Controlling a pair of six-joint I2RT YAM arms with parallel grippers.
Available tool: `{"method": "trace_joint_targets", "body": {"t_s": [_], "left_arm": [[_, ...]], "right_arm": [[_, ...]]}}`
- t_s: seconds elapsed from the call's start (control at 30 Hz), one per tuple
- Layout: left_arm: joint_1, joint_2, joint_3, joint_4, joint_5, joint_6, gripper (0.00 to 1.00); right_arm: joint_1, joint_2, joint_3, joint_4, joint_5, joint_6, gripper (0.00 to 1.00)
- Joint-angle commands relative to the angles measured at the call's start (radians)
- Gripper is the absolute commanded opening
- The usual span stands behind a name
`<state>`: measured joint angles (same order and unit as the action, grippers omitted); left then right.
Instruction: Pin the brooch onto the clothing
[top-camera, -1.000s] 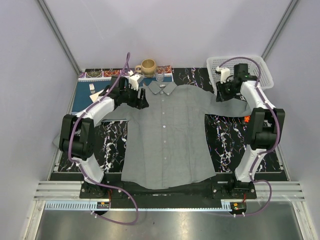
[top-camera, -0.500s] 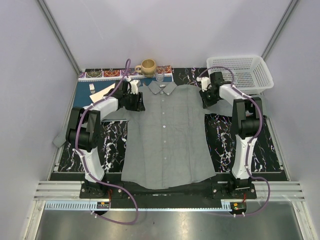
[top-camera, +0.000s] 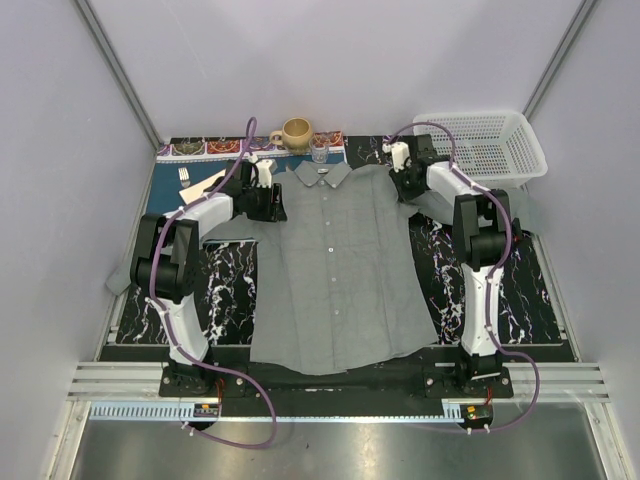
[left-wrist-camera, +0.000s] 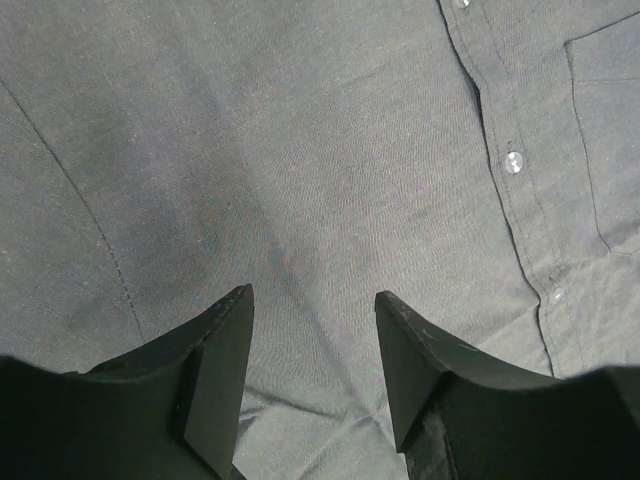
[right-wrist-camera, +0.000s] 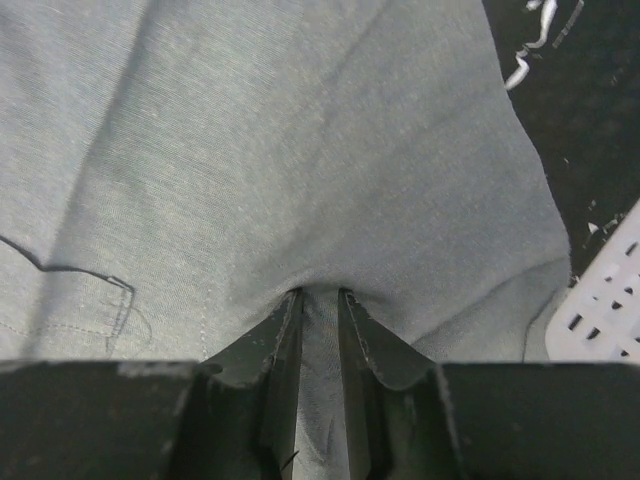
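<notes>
The right gripper (right-wrist-camera: 320, 296) had swung in from the basket (top-camera: 497, 150) at 2 o'clock, clenched on a shirt (top-camera: 330, 270) fold; the left gripper (left-wrist-camera: 312, 300) hung released. No brooch seen; pinning not begun.

The left arm (top-camera: 190, 225) and the right arm (top-camera: 470, 215) have white links and black joints. A purple cable (top-camera: 418, 125) follows each. The jaws are black wedges.
</notes>
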<state>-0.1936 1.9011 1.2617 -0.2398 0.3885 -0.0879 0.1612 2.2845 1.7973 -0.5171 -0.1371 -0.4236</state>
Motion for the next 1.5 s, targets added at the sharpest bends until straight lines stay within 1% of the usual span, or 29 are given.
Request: {"method": "trace_joint_targets", "body": {"t_s": [0.0, 0.13, 0.2, 0.37, 0.43, 0.47, 0.5, 0.57, 0.6, 0.67, 0.7, 0.73, 0.77, 0.8, 0.83, 0.87, 0.9, 0.93, 1.0, 1.03, 1.07, 1.1, 1.13, 1.2, 1.27, 1.3, 1.4, 1.43, 1.47], "left_arm": [[0.011, -0.048, 0.048, 0.010, 0.004, -0.010, 0.55], [0.016, -0.063, 0.050, -0.006, 0.009, -0.001, 0.56], [0.016, -0.079, 0.050, -0.009, 0.021, 0.010, 0.61], [0.014, -0.152, 0.056, 0.002, 0.047, 0.039, 0.68], [0.016, -0.180, 0.073, 0.004, 0.046, 0.053, 0.71], [0.014, -0.210, 0.079, 0.002, 0.041, 0.074, 0.73], [0.014, -0.226, 0.085, -0.001, 0.038, 0.080, 0.78], [0.014, -0.287, 0.094, -0.015, 0.032, 0.146, 0.81], [0.014, -0.312, 0.093, -0.019, 0.033, 0.174, 0.87], [0.014, -0.403, 0.068, -0.009, 0.023, 0.248, 0.93], [0.014, -0.439, 0.056, -0.001, 0.010, 0.267, 0.98], [0.014, -0.476, 0.029, 0.020, -0.012, 0.286, 0.99], [0.016, -0.547, 0.015, 0.030, -0.017, 0.315, 0.99], [0.017, -0.583, 0.001, 0.036, -0.016, 0.320, 0.99], [0.017, -0.617, -0.033, 0.065, -0.025, 0.320, 0.99], [0.016, -0.675, -0.051, 0.079, -0.037, 0.301, 0.99], [0.014, -0.698, -0.064, 0.083, -0.055, 0.277, 0.99], [0.014, -0.717, -0.074, 0.076, -0.107, 0.257, 0.99], [0.014, -0.735, -0.064, 0.015, -0.108, 0.287, 0.99], [0.016, -0.732, -0.027, -0.106, -0.038, 0.328, 0.99], [0.016, -0.726, -0.013, -0.165, 0.007, 0.391, 0.99], [0.014, -0.729, -0.005, -0.250, 0.050, 0.408, 0.99], [0.013, -0.732, -0.011, -0.269, 0.103, 0.412, 0.99], [0.010, -0.760, -0.045, -0.283, 0.145, 0.412, 0.99], [0.006, -0.787, -0.100, -0.282, 0.187, 0.412, 0.99], [0.003, -0.792, -0.131, -0.282, 0.196, 0.412, 0.97], [0.000, -0.790, -0.160, -0.282, 0.210, 0.396, 0.95], [-0.001, -0.783, -0.163, -0.282, 0.213, 0.395, 0.95], [-0.001, -0.778, -0.165, -0.283, 0.214, 0.387, 0.95]], "right_arm": [[0.058, 0.032, 0.027, -0.004, 0.004, -0.020, 0.27], [0.067, 0.015, 0.028, -0.009, 0.013, -0.020, 0.29], [0.067, -0.013, 0.037, -0.034, 0.022, -0.030, 0.31], [0.048, -0.170, 0.043, -0.087, -0.002, -0.035, 0.46], [0.037, -0.215, 0.054, -0.110, -0.002, -0.052, 0.47], [0.032, -0.253, 0.065, -0.132, -0.001, -0.059, 0.48], [0.014, -0.273, 0.069, -0.147, -0.002, -0.073, 0.48], [-0.011, -0.325, 0.086, -0.197, -0.016, -0.080, 0.50], [-0.038, -0.341, 0.092, -0.219, -0.028, -0.084, 0.52], [-0.067, -0.400, 0.099, -0.277, -0.070, -0.092, 0.56], [-0.083, -0.424, 0.097, -0.291, -0.088, -0.095, 0.63], [-0.121, -0.447, 0.094, -0.308, -0.111, -0.095, 0.68], [-0.140, -0.491, 0.096, -0.348, -0.168, -0.095, 0.73], [-0.155, -0.517, 0.094, -0.368, -0.194, -0.101, 0.86], [-0.198, -0.540, 0.086, -0.385, -0.231, -0.107, 0.92], [-0.212, -0.586, 0.068, -0.409, -0.246, -0.110, 0.97], [-0.219, -0.611, 0.054, -0.419, -0.252, -0.116, 1.00], [-0.223, -0.634, 0.033, -0.428, -0.260, -0.121, 1.00], [-0.223, -0.704, -0.041, -0.475, -0.282, -0.170, 1.00], [-0.224, -0.729, -0.070, -0.488, -0.288, -0.182, 1.00], [-0.224, -0.762, -0.120, -0.523, -0.283, -0.193, 1.00], [-0.227, -0.770, -0.140, -0.547, -0.276, -0.205, 1.00], [-0.232, -0.775, -0.159, -0.575, -0.256, -0.208, 1.00], [-0.268, -0.777, -0.216, -0.636, -0.224, -0.219, 0.97], [-0.305, -0.774, -0.289, -0.646, -0.156, -0.231, 0.95], [-0.340, -0.769, -0.308, -0.638, -0.127, -0.251, 0.94], [-0.396, -0.741, -0.361, -0.566, -0.017, -0.232, 0.87], [-0.400, -0.729, -0.387, -0.511, 0.054, -0.224, 0.86], [-0.405, -0.729, -0.401, -0.480, 0.076, -0.207, 0.84]]}}
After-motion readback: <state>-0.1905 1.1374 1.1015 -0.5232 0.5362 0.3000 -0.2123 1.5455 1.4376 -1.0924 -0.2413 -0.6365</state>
